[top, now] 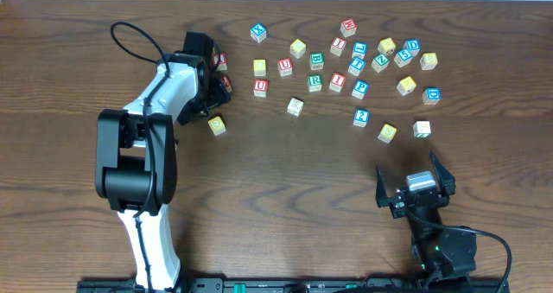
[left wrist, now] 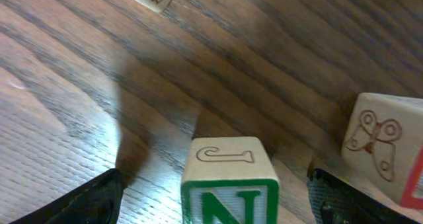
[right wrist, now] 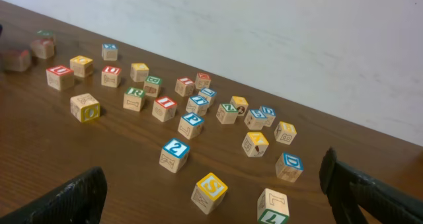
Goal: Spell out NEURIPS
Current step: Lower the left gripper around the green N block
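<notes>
In the left wrist view a pale cube with a green N face (left wrist: 229,201) stands between the fingers of my left gripper (left wrist: 215,187). The jaws are open, with bare table showing on both sides of the cube. From overhead that gripper (top: 216,73) points down at the left end of the cube scatter, hiding the N. Farther right lie a red U (top: 260,87), green R (top: 314,82), red I (top: 337,81), blue P (top: 360,89) and yellow S (top: 387,132). My right gripper (top: 410,175) hovers open and empty at the near right, with the S cube (right wrist: 210,192) just ahead of it.
A butterfly-carved cube (left wrist: 380,148) sits close to the left gripper's right finger. Red-faced cubes (top: 225,84) flank that gripper, and a yellow cube (top: 216,124) lies nearer. Several other lettered and numbered cubes spread across the far right, among them a blue 2 (right wrist: 174,154).
</notes>
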